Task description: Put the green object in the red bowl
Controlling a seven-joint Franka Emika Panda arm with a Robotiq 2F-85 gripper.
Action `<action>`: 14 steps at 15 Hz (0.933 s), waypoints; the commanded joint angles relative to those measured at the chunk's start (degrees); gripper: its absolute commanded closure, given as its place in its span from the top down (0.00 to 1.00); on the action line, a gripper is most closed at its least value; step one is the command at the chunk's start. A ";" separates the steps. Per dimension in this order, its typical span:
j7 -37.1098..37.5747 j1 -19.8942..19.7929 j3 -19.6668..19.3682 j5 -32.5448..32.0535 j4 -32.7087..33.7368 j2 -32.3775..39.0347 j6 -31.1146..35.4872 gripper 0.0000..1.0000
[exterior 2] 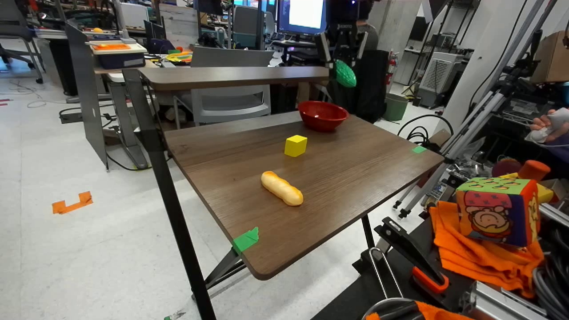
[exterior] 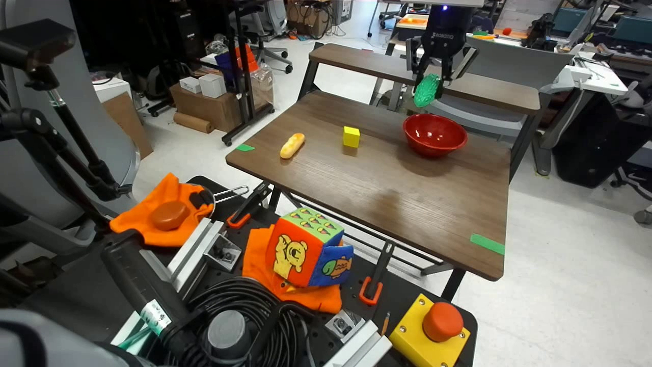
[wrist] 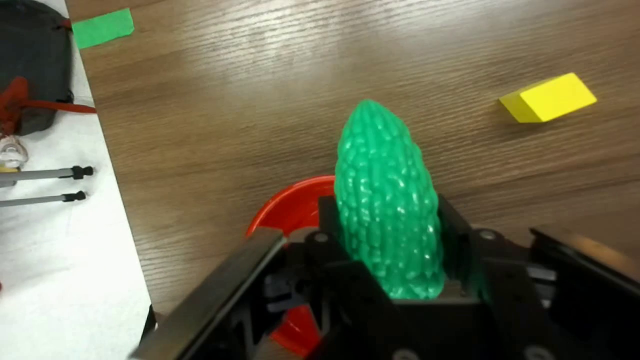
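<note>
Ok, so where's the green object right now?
The green object is held in the gripper, near the top and right of centre in both exterior views, higher than the nearby red bowl.

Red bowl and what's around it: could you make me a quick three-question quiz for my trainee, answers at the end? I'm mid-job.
1. Open: what is the end effector holding?
2. Multiple choice: in both exterior views, which is nearer the red bowl: A) the yellow cube, or B) the yellow-orange oblong piece?
3. True or false: the job is already complete.

Key:
1. The green object.
2. A.
3. False; the green object is held in the air, not yet in the bowl.
</note>
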 commanded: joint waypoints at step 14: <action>5.17 -0.28 -3.78 -1.39 41.86 31.73 -11.32 0.22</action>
